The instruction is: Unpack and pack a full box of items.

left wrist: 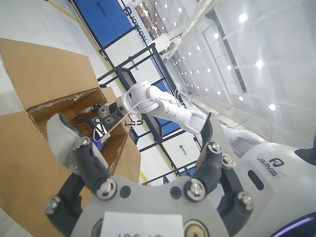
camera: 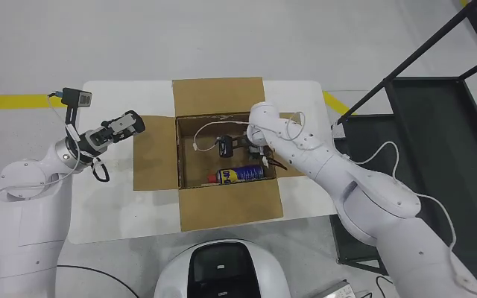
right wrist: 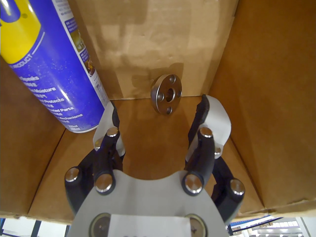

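An open cardboard box (camera: 229, 201) sits mid-table with its flaps spread. My right arm (camera: 298, 149) goes down into it. My right gripper (right wrist: 158, 107) is open inside the box, with nothing between its fingers. A round metal flange (right wrist: 166, 94) rests just beyond the fingertips, at the fold where two inner faces of the box meet. A blue and yellow spray can (right wrist: 49, 57) lies beside one finger, and the same spray can (camera: 240, 174) is near the box's front wall. My left gripper (camera: 125, 125) hangs open and empty over the table left of the box.
A white cable (camera: 205, 130) loops inside the box. A black metal rack (camera: 417, 119) stands off the table's right side. Bare white table (camera: 112, 194) surrounds the box on the left. In the left wrist view the box (left wrist: 49, 80) has the right gripper (left wrist: 98, 117) inside it.
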Robot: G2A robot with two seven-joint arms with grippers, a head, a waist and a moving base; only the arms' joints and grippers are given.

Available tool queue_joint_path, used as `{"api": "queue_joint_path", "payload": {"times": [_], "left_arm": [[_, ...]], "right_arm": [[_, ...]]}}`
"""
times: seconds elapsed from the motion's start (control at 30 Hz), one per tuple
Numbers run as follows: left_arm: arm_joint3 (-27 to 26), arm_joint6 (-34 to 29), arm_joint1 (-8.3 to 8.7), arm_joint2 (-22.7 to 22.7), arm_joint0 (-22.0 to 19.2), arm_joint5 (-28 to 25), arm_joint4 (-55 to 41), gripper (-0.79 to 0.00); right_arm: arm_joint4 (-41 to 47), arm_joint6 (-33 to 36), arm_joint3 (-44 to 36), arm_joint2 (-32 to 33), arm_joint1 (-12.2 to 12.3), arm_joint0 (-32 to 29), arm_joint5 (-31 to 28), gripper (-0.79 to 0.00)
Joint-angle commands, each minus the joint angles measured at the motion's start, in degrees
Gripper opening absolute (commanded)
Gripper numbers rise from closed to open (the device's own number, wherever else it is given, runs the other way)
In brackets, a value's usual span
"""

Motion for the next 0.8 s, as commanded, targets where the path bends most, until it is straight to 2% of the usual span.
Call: {"api": "queue_joint_path", "payload": {"times": [0.0,0.1,0.2,0.27,0.33,0.4,0.57,0.63,0.7,0.73,0.77], "left_arm": [[0.0,0.0,0.00,0.0,0.0,0.0,0.0,0.000],[0.0,0.0,0.00,0.0,0.0,0.0,0.0,0.000],[0.0,0.0,0.00,0.0,0.0,0.0,0.0,0.000],[0.0,0.0,0.00,0.0,0.0,0.0,0.0,0.000],[0.0,0.0,0.00,0.0,0.0,0.0,0.0,0.000],[0.0,0.0,0.00,0.0,0.0,0.0,0.0,0.000],[0.0,0.0,0.00,0.0,0.0,0.0,0.0,0.000],[0.0,0.0,0.00,0.0,0.0,0.0,0.0,0.000],[0.0,0.0,0.00,0.0,0.0,0.0,0.0,0.000],[0.0,0.0,0.00,0.0,0.0,0.0,0.0,0.000],[0.0,0.0,0.00,0.0,0.0,0.0,0.0,0.000]], "right_arm": [[-0.3,-0.3,1.5,-0.6,-0.8,0.1,0.2,-0.123],[-0.8,-1.0,3.8,-1.3,-2.1,0.4,0.5,-0.123],[-1.2,-1.6,6.0,-1.8,-3.4,0.8,1.2,-0.203],[-1.5,-2.2,7.3,-2.0,-4.2,1.0,1.6,-0.302],[-1.9,-2.5,8.6,-2.3,-4.9,1.2,2.0,-0.336],[-2.6,-2.6,10.0,-2.7,-5.7,1.3,2.5,-0.406],[-3.7,-3.1,12.8,-3.5,-7.5,1.6,2.7,-0.446],[-4.3,-3.2,13.9,-3.7,-8.1,1.7,2.9,-0.489],[-4.5,-3.6,15.0,-3.9,-8.7,1.7,2.9,-0.582],[-4.7,-3.8,15.5,-3.9,-9.0,1.7,2.8,-0.653],[-4.9,-4.0,15.9,-4.0,-9.2,1.8,2.8,-0.763]]}}
